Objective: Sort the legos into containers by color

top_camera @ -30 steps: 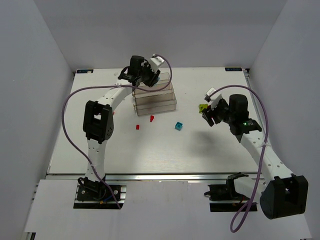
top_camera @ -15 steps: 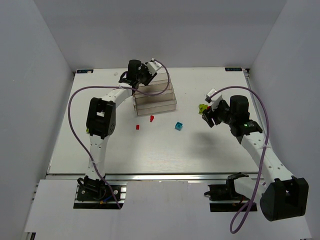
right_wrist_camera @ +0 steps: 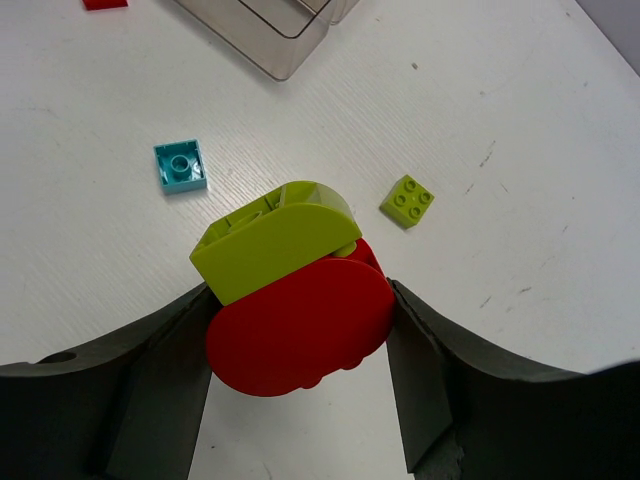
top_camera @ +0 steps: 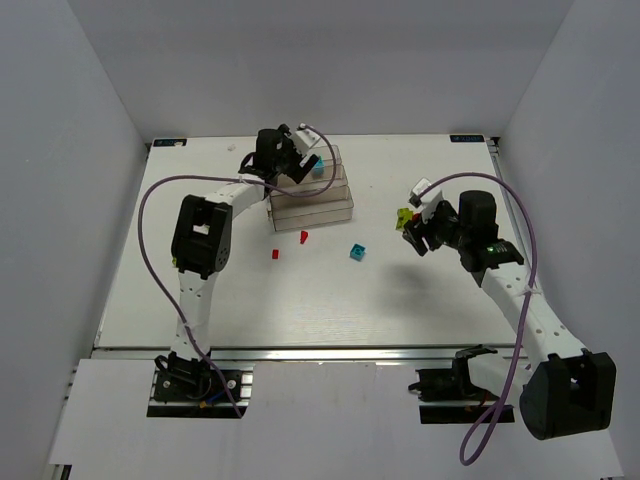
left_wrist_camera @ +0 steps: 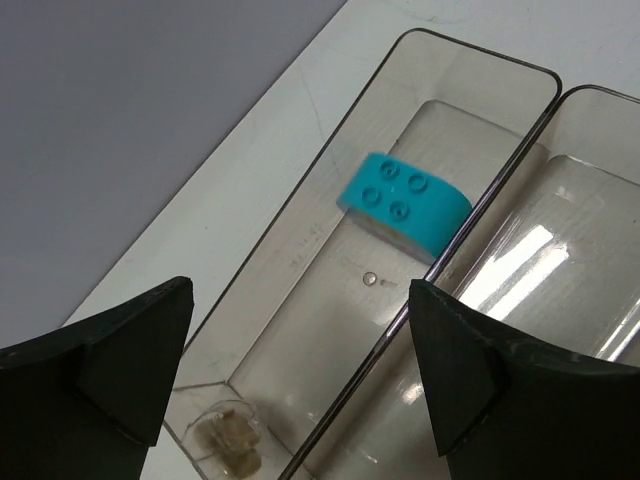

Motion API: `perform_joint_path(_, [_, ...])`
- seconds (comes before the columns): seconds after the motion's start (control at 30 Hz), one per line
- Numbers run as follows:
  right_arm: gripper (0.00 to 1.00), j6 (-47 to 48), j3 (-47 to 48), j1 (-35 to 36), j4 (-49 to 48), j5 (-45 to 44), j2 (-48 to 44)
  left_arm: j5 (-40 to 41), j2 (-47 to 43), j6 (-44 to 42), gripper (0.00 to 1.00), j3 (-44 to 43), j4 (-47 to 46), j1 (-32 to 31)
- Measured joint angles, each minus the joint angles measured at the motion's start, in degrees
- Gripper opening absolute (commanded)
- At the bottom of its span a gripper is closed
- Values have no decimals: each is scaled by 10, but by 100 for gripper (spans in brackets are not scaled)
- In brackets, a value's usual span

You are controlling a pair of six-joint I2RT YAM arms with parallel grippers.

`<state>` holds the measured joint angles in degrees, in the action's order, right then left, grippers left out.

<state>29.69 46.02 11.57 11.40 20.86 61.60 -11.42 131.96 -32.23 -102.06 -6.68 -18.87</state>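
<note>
The left arm (top_camera: 205, 240) is stretched far forward with the wrist tipped downward, and the left claw (left_wrist_camera: 300, 290) is spread wide, nothing being held between its fingers. The right arm (top_camera: 520, 300) is angled forward and inward (toward the left arm's side), and the right claw (right_wrist_camera: 300, 290) is clamped on a red and green brick pair (right_wrist_camera: 300, 345).

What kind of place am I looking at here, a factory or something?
More likely a robotics lab test booth: a left arm and right arm bolted to one white table, plain white walls closing it in, and only toy bricks and clear containers set out.
</note>
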Motion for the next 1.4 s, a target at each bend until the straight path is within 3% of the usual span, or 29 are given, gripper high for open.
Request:
perform_joint_path(0.1, [0, 22, -3, 0, 0, 24, 0, 2, -27, 33, 88, 35, -13, -1])
perform_joint_path(0.2, [0, 68, -28, 0, -5, 68, -9, -20, -62, 102, 18, 41, 2, -2])
perform_joint_path(0.23, [0, 86, -39, 1, -6, 83, -15, -37, -77, 130, 0, 41, 9, -3])
perform_joint_path(0.37, [0, 172, -79, 2, -8, 150, -34, -147, -148, 320, 4, 45, 21, -10])
perform_joint_path(0.47, [0, 213, -77, 6, -10, 180, -28, -241, -211, 479, 23, 116, -29, -13])
perform_joint_path(0.57, [0, 246, -69, 14, -10, 200, -18, -309, -267, 627, 46, 274, -145, -23])
perform_joint_path(0.6, [0, 251, -67, 17, -10, 201, -14, -323, -275, 662, 59, 327, -166, -27])
perform_joint_path(0.7, [0, 257, -61, 36, -14, 194, -1, -326, -276, 723, 71, 425, -162, -47])
perform_joint_path(0.77, [0, 253, -61, 48, -22, 182, 8, -323, -276, 743, 83, 447, -149, -68])
perform_joint_path(0.83, [0, 249, -61, 56, -25, 169, 16, -321, -279, 760, 89, 447, -156, -87])
perform_joint_path(1.07, [0, 242, -61, 78, -38, 121, 27, -320, -301, 804, 92, 447, -222, -121])
perform_joint_path(1.4, [0, 192, -59, 85, -52, 86, 61, -306, -291, 818, 90, 446, -234, -156])
